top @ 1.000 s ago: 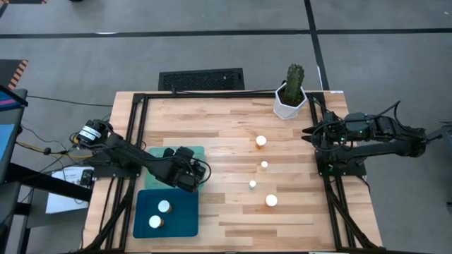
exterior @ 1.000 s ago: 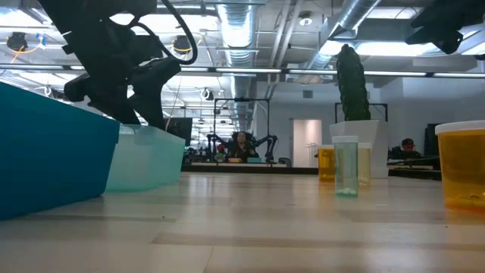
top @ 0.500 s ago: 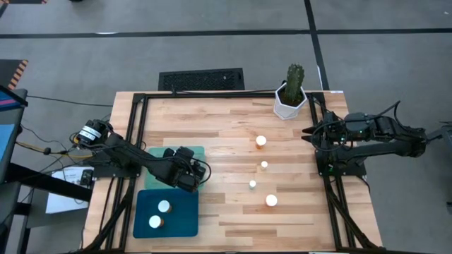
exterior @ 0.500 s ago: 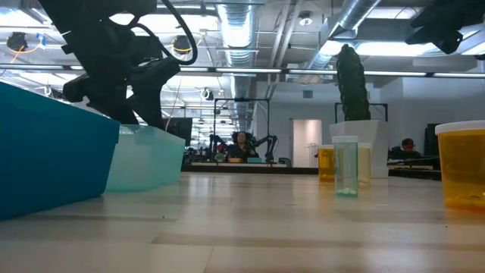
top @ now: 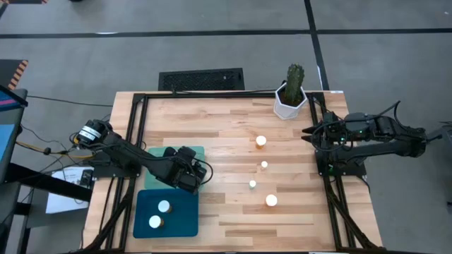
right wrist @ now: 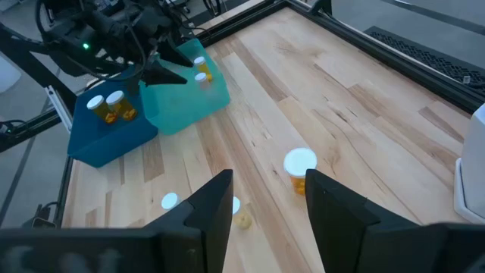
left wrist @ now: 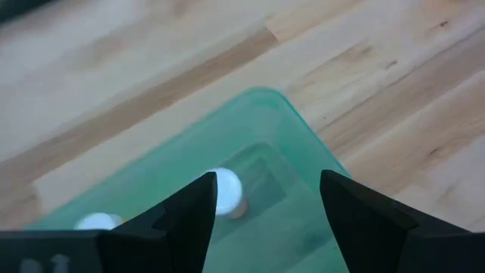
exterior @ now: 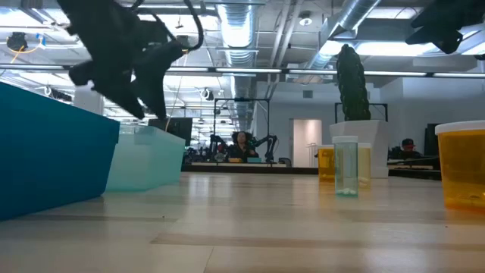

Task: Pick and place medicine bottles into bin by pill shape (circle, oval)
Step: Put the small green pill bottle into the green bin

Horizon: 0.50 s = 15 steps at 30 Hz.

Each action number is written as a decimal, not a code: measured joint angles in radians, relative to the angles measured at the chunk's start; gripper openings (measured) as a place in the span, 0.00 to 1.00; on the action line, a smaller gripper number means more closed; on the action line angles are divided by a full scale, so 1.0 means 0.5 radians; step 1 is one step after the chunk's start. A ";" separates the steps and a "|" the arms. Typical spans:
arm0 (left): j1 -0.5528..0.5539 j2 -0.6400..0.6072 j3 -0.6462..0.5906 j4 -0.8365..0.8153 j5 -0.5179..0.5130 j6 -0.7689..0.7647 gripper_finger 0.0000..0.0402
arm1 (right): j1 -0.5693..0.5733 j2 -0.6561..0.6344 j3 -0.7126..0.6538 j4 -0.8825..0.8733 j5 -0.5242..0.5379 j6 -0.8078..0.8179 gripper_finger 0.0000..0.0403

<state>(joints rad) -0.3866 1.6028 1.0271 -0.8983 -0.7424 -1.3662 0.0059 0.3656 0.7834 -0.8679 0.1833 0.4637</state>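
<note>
- Overhead, the wooden bench [top: 226,134] sits in a black frame, one arm at each side.
- Dark teal tray [top: 167,214] at the bench's near left corner; two medicine bottles [top: 164,207] stand in it, white caps up.
- Light green tray [top: 185,150] just behind the dark one, touching or nearly so; mostly hidden by the left arm from above. Left wrist view shows two white-capped bottles standing inside it [left wrist: 225,192].
- White pot with cactus [top: 290,101] at the far right of the bench, well apart from the trays.
- Left gripper [top: 192,175] hangs over the light green tray; fingers [left wrist: 189,220] spread wide, nothing between them.
- Right gripper [top: 309,132] parked at the bench's right edge, near the cactus pot; fingers [right wrist: 212,205] apart, empty.
- Four loose bottles on bare wood, mid-right: one [top: 261,141] farthest back, a small one [top: 264,165] nearer, another small one [top: 252,184] nearer again, and a wider one [top: 271,200] closest to the front edge. All well apart from both trays.
- Low view: amber bottles [exterior: 462,163] stand upright on the bench at right.
</note>
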 joint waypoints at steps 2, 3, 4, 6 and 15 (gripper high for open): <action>0.000 0.000 0.074 -0.069 -0.014 0.007 0.57 | 0.000 0.000 0.000 0.000 0.000 0.000 0.43; 0.000 0.000 0.119 -0.084 -0.025 0.042 0.57 | 0.000 0.000 0.000 0.000 0.000 0.000 0.43; 0.000 0.000 0.166 -0.079 -0.039 0.098 0.57 | 0.000 0.000 0.000 0.000 0.000 0.000 0.43; 0.000 0.000 0.266 -0.034 -0.076 0.254 0.57 | 0.000 0.000 0.000 0.000 0.000 0.000 0.43; 0.027 0.008 0.470 1.000 -0.175 1.242 0.57 | 0.000 -0.001 0.000 0.000 0.000 0.000 0.43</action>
<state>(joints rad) -0.3731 1.6065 1.2621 -0.3984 -0.8300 -0.7451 0.0059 0.3653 0.7834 -0.8678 0.1833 0.4637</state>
